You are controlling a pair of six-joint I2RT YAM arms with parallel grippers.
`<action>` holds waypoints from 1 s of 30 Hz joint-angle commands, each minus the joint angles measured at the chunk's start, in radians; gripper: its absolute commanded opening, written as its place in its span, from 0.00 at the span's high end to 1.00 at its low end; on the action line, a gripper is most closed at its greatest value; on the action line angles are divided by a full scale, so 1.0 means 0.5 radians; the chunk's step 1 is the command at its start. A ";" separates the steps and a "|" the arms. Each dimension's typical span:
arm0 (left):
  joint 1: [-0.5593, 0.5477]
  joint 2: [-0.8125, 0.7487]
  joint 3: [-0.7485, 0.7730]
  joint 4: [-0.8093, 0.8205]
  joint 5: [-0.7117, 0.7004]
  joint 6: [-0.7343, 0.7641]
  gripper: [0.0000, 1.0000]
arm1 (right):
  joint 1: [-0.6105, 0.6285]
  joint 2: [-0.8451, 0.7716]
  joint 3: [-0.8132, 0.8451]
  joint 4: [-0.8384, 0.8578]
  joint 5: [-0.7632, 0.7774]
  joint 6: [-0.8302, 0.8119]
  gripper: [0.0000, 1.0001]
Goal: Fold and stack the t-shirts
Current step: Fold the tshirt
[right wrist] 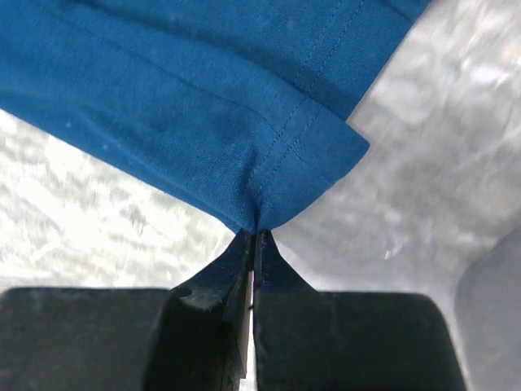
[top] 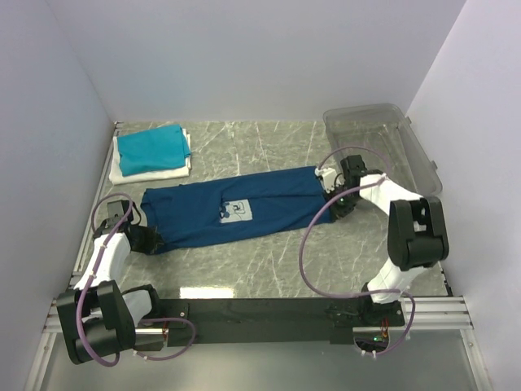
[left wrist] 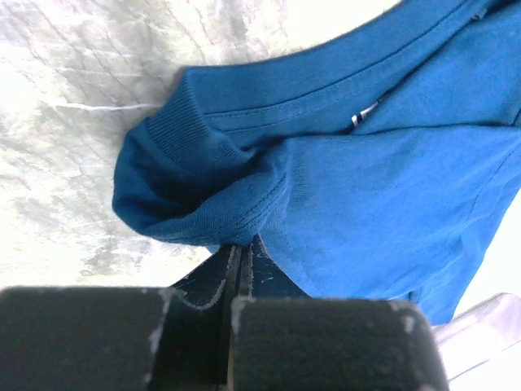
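A navy blue t-shirt lies folded into a long strip across the middle of the table, its pale chest print facing up. My left gripper is shut on the shirt's left end, pinching bunched cloth by the ribbed collar. My right gripper is shut on the right end, its tips nipping the hemmed corner. A folded teal t-shirt rests on a folded white one at the back left.
A clear plastic bin stands at the back right, close behind my right arm. White walls close in the table on the left, back and right. Marbled table surface shows in front of the shirt.
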 commanded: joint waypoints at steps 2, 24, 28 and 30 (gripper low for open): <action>0.018 -0.023 0.082 -0.024 -0.100 0.047 1.00 | 0.003 -0.236 -0.133 -0.073 0.085 -0.132 1.00; 0.045 -0.013 0.186 -0.089 0.020 0.313 0.69 | -0.123 -0.696 -0.419 -0.708 -0.001 -0.758 0.47; 0.042 -0.118 0.336 -0.205 -0.011 0.369 0.48 | -0.114 -0.678 -0.131 -0.879 -0.223 -0.795 0.45; 0.042 -0.213 0.434 -0.264 -0.026 0.399 0.39 | -0.065 -0.608 0.041 -0.922 -0.347 -0.817 0.46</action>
